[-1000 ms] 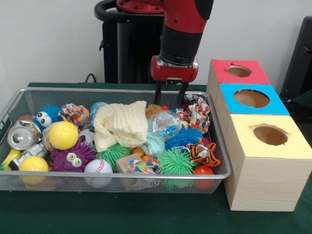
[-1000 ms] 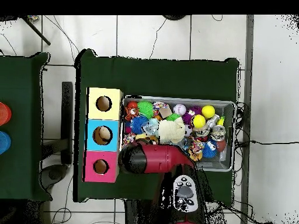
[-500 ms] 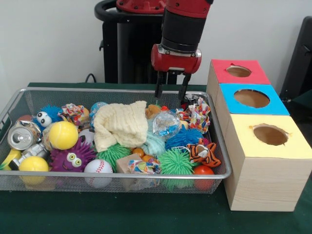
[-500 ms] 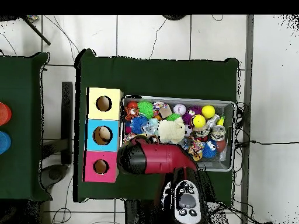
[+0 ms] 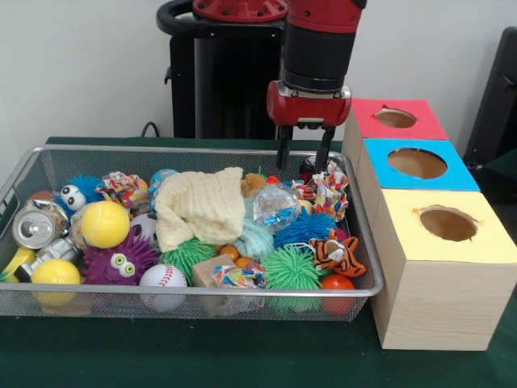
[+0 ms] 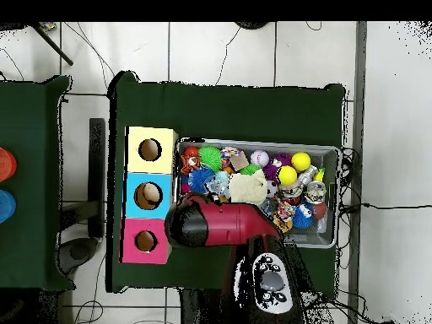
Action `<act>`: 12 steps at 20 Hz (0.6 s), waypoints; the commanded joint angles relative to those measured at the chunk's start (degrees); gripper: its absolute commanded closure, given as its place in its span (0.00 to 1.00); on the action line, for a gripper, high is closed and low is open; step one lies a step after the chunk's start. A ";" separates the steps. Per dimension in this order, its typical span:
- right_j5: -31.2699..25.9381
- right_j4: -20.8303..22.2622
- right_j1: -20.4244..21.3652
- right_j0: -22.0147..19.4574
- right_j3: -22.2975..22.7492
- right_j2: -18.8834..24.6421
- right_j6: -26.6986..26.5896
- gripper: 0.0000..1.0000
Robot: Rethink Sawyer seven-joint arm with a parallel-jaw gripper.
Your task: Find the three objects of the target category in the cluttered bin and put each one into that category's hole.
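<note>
Green cloth covers the table (image 5: 202, 356), which stands on a pale tiled floor (image 6: 236, 51) before a white wall (image 5: 81, 65). On it a wire bin (image 5: 48, 162) full of toys sits beside three wooden boxes with holes, topped red (image 5: 396, 118), blue (image 5: 417, 163) and yellow (image 5: 447, 224). The red arm's gripper (image 5: 305, 153) hangs spread and empty over the bin's far corner, near the red box.

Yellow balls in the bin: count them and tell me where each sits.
2. One yellow ball lies beside the crushed can at the bin's left end in the front view; another yellow ball lies in the near left corner. Clutter may hide others.
</note>
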State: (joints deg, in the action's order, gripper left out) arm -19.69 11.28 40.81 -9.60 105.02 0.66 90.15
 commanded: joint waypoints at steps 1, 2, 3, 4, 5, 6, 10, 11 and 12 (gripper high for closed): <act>-1.84 -1.65 -1.39 -2.98 3.16 8.69 4.04 0.00; -1.77 -1.53 -1.42 -3.02 3.17 8.82 4.15 0.00; -1.70 -1.41 -1.44 -3.07 3.19 8.95 4.27 0.00; -1.62 -1.29 -1.47 -3.11 3.20 9.09 4.38 0.00; -1.51 -1.21 -1.52 -3.11 3.23 9.18 4.56 0.00; -1.27 -1.07 -1.59 -3.06 3.30 9.27 4.76 0.00; 0.03 0.73 -2.62 -1.72 2.08 7.07 5.69 0.00; 0.25 1.16 -2.89 -1.43 1.69 6.48 5.75 0.00; 0.65 1.32 -3.27 -1.42 1.62 6.35 5.82 0.00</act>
State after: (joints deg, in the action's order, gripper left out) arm -19.69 11.23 40.06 -11.02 105.12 4.15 90.15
